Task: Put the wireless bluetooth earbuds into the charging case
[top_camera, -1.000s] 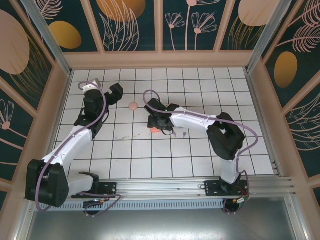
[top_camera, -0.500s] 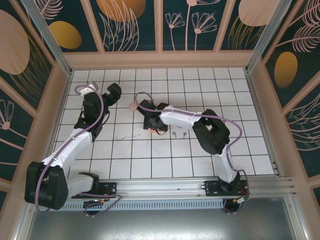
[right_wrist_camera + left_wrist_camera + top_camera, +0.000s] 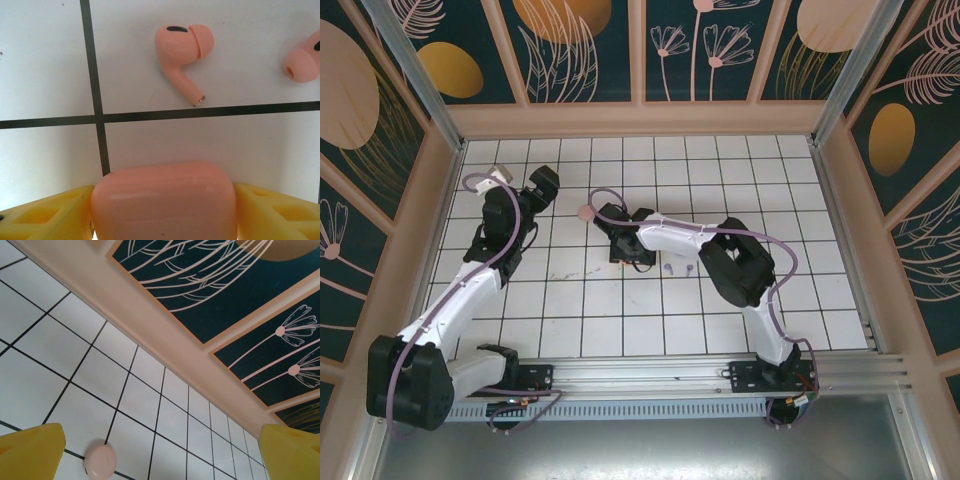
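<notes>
- Right claw (image 3: 162, 212) clamped on the pink charging case (image 3: 162, 192); pink earbud (image 3: 182, 52) on the worktop (image 3: 45, 60) just ahead; second earbud (image 3: 302, 62) ahead-right
- Left claw (image 3: 161, 455) gaping wide, empty; round pink disc (image 3: 100, 462) just ahead

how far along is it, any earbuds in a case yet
Done: nothing visible; no bud is seen seated. In hand: the right gripper clamps a pink case, two pink earbuds loose on the tiles just beyond it. The left gripper is open, empty, near a round pale pink item. Left: those buds and the purple buds lying loose need inserting.
</notes>
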